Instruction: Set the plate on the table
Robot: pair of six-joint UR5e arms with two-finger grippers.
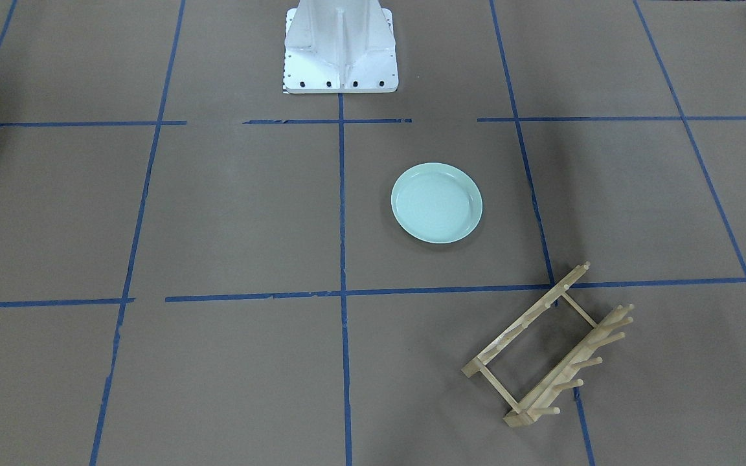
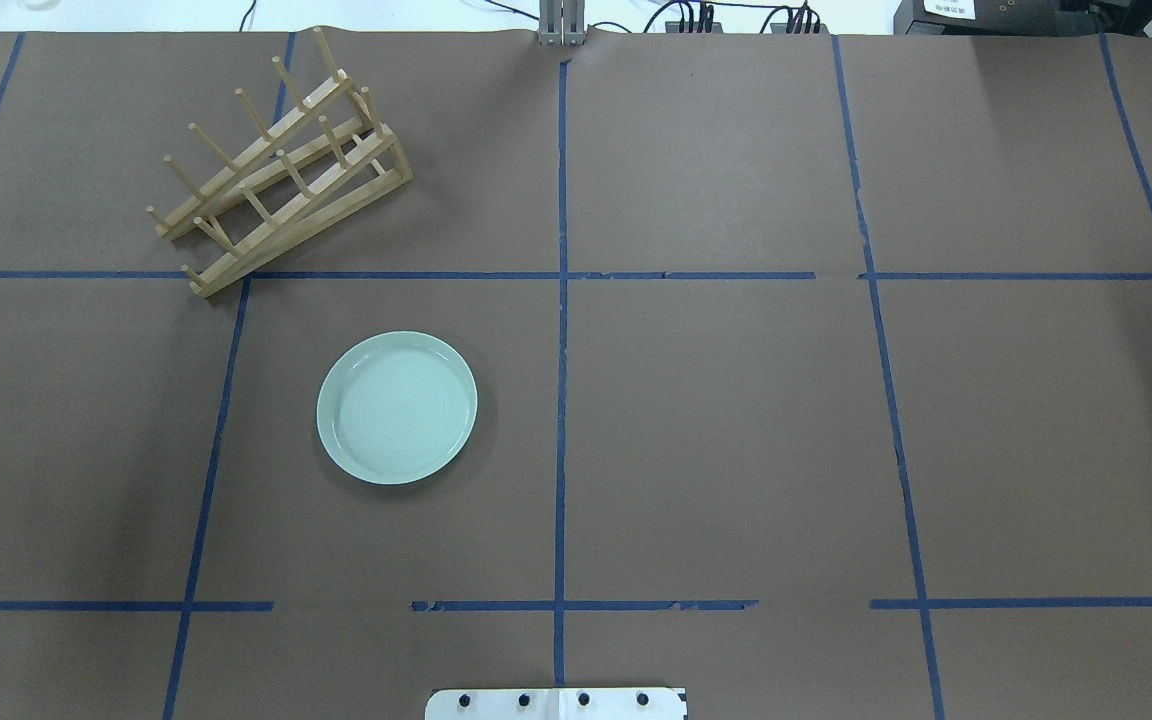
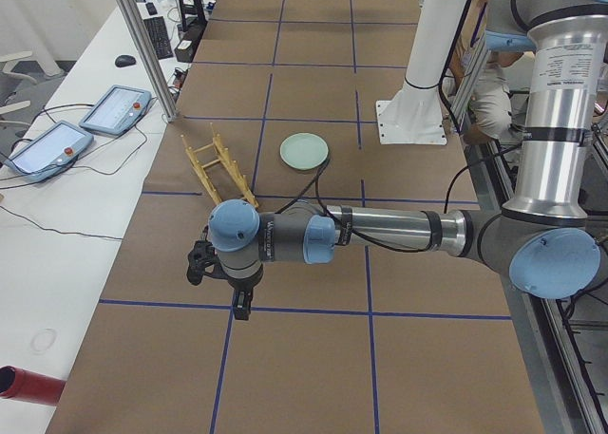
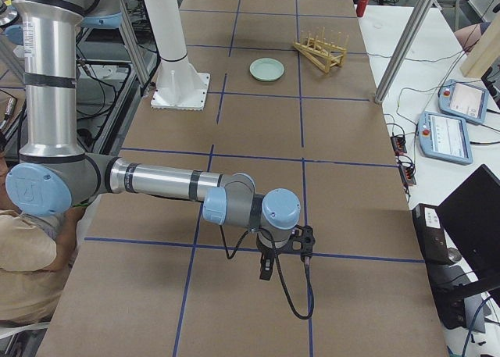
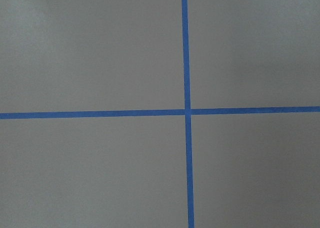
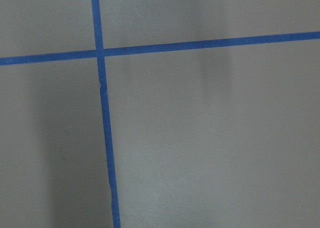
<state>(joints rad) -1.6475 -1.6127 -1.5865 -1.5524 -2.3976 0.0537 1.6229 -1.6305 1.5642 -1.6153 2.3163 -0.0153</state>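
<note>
The pale mint-green plate (image 1: 436, 202) lies flat and upright on the brown table (image 1: 237, 213), a little to the robot's left of centre; it also shows in the overhead view (image 2: 397, 407) and both side views (image 3: 304, 151) (image 4: 266, 69). Nothing touches it. My left gripper (image 3: 239, 307) shows only in the exterior left view, hanging over the table's left end far from the plate; I cannot tell if it is open. My right gripper (image 4: 264, 269) shows only in the exterior right view, over the table's right end; I cannot tell its state. Both wrist views show only bare table and blue tape.
An empty light wooden peg rack (image 2: 276, 165) stands at an angle on the far left side of the table, beyond the plate (image 1: 548, 346). The white robot base (image 1: 340, 48) is at the near middle edge. Tablets and cables (image 3: 57, 140) lie on a white bench beyond the far edge.
</note>
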